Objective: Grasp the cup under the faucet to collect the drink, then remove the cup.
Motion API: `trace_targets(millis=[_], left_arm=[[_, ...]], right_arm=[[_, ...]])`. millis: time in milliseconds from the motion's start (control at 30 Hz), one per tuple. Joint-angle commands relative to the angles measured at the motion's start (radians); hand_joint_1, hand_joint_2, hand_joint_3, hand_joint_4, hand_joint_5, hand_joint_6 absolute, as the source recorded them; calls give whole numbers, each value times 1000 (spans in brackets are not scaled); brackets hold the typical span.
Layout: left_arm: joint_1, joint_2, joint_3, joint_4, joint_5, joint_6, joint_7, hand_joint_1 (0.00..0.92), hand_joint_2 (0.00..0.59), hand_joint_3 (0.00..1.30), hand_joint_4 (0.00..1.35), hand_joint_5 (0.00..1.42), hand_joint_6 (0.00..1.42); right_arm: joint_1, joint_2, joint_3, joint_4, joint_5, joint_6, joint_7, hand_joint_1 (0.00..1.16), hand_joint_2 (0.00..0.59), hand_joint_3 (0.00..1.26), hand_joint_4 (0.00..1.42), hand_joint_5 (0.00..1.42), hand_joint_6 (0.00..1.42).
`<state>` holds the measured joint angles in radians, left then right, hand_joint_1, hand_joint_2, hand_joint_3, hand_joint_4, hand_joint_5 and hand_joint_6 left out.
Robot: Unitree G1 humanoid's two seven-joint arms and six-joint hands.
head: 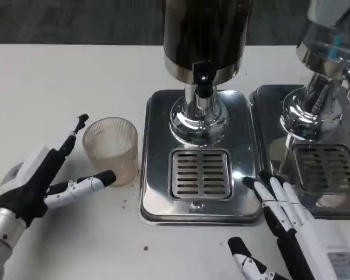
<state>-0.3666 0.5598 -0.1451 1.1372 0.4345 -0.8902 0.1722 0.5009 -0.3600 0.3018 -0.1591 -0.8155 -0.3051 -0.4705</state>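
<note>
A clear ribbed plastic cup [112, 149] stands upright on the white table, left of the dispenser's steel base [157, 192]. My left hand [44, 181] lies beside it with fingers spread around the cup; one fingertip is just in front of it, another reaches up behind its left rim. The cup is not gripped. The dark dispenser tank [205, 32] carries a black faucet [203, 84] above the slotted drip grate [200, 174]. My right hand [291, 227] hovers level and open at the base's front right corner, fingers pointing at the grate.
A second dispenser [326, 46] with its own steel tray [326, 169] stands at the right. Bare white table lies to the left and along the front edge. Small dark specks dot the table near the cup.
</note>
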Motion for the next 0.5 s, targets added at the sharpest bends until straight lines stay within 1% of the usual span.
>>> trace_targets(millis=[33,233,500], left_arm=[[-29,-6,-2,16,-23,33,-52,120,0,0,0,46,71],[-51,-24,-3,17,-46,72,-101,112,0,0,0,60,84],[-73,-51,-5,6,-45,118,-117,110,0,0,0,71,87]], right_arm=[[7,8,-4,12,12,-14,0,208,384,95,0,0,142],[18,15,-6,10,10,-14,-5,209,384,95,0,0,144],[33,23,-12,3,8,-13,-10,209,384,95,0,0,154]])
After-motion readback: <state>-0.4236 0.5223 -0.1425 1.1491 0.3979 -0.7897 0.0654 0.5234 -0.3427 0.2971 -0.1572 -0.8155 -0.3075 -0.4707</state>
